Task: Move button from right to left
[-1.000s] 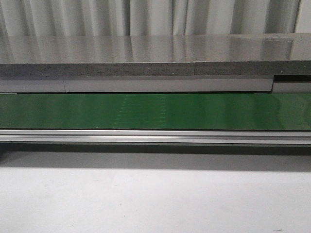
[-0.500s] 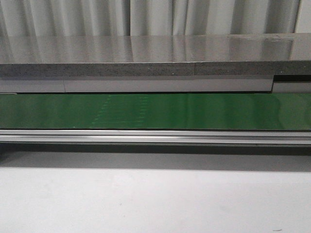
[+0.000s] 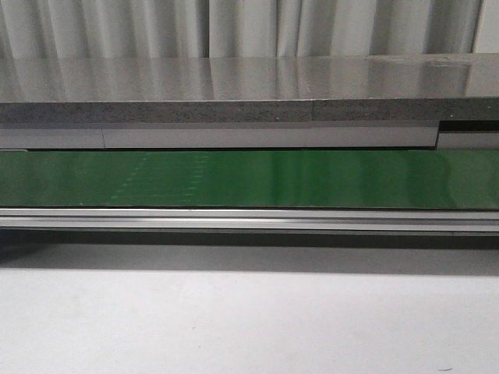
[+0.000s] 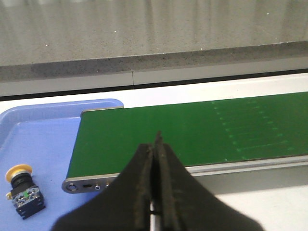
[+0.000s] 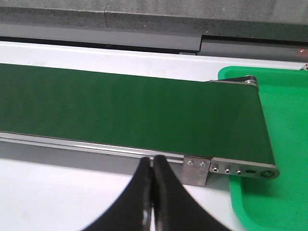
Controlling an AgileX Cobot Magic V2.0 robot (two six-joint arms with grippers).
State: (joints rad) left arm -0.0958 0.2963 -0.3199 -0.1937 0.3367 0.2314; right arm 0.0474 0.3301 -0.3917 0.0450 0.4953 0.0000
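The button [image 4: 21, 189], with a yellow-orange cap on a black body, lies on its side in the blue tray [image 4: 48, 139] at the left end of the green conveyor belt [image 4: 192, 134]. My left gripper [image 4: 155, 144] is shut and empty, above the belt's near rail, to the right of the button. My right gripper [image 5: 153, 161] is shut and empty, near the belt's [image 5: 130, 115] front rail by its right end. Neither gripper shows in the front view, where the belt [image 3: 249, 179] carries nothing.
A green tray [image 5: 279, 192] sits under the belt's right end. A metal bracket [image 5: 196, 171] is on the rail beside my right gripper. A grey stone ledge [image 3: 234, 109] runs behind the belt. The white table [image 3: 249, 319] lies in front.
Faint marks on the green belt have shifted to the left across the front view. Nothing else has moved.
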